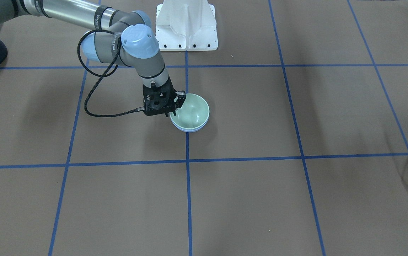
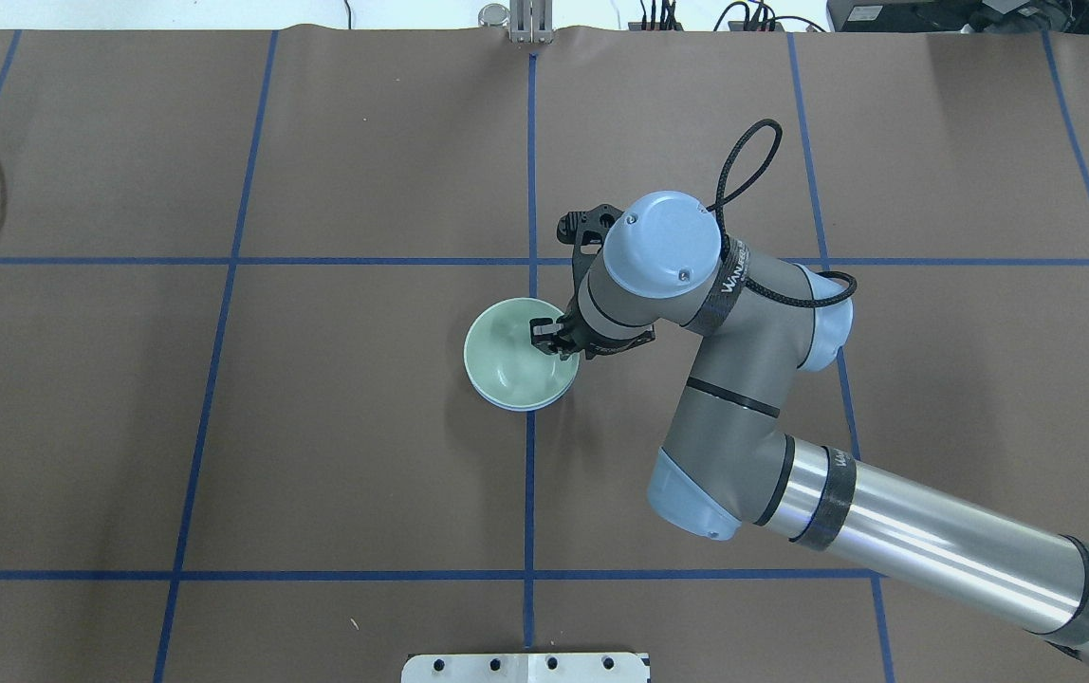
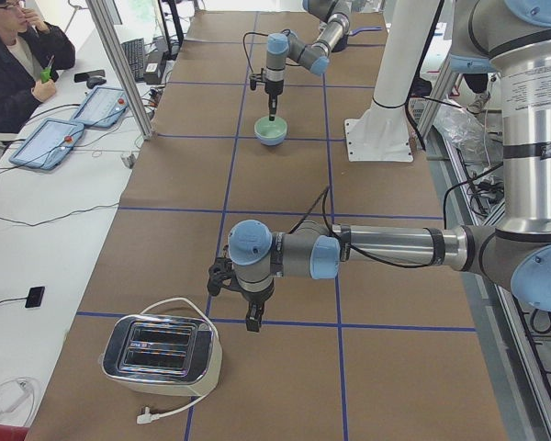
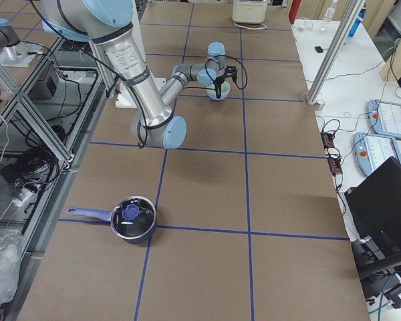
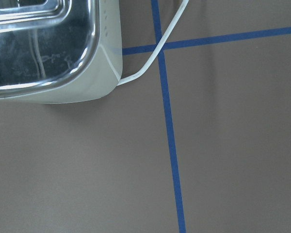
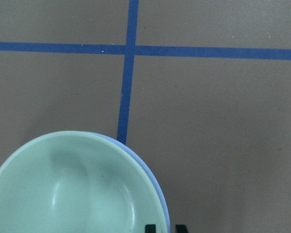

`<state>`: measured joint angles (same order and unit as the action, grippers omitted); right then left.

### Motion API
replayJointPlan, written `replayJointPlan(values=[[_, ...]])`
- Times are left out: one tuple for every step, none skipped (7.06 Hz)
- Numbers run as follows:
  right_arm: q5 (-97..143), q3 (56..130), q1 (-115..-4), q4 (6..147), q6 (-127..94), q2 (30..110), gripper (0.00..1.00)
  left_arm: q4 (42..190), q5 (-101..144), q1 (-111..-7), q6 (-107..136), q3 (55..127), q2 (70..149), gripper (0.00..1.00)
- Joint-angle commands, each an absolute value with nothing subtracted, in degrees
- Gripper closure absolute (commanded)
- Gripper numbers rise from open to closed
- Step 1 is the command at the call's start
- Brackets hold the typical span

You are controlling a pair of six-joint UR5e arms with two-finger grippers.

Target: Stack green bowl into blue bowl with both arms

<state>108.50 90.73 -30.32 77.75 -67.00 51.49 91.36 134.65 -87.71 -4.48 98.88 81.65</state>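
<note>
Beneath green bowl (image 1: 191, 112), blue bowl's (image 1: 189, 130) rim barely shows.

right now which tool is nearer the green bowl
Right. The right tool is over the green bowl's rim, on the side towards its arm. The left tool is far off, hanging above the tabletop near the toaster.

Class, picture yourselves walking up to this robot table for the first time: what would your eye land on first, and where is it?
First, the green bowl sitting inside the blue bowl on a tape line near the table's middle, with the right gripper at its rim. Then the shiny toaster at the robot's left end, the left gripper hanging beside it, and a dark saucepan at the right end.
</note>
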Motion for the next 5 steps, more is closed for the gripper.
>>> replayJointPlan(values=[[106.5,90.5,-30.6,77.2,-70.4,51.2,0.00,91.3,134.7,-87.7,-4.5,98.9,81.7,0.02],[107.1,91.0,-32.2,77.6,-70.0,51.2,0.00,91.3,134.7,-87.7,-4.5,98.9,81.6,0.02],[107.8,91.5,-33.7,78.0,-69.4,51.2,0.00,91.3,134.7,-87.7,-4.6,98.9,81.6,0.02],[110.0,91.9,-36.4,78.3,-67.9,51.2,0.00,91.2,134.7,-87.7,-4.5,98.9,81.6,0.02],[113.8,92.8,-40.1,80.5,-65.0,51.8,0.00,91.3,134.7,-87.7,-4.6,98.9,81.6,0.02]])
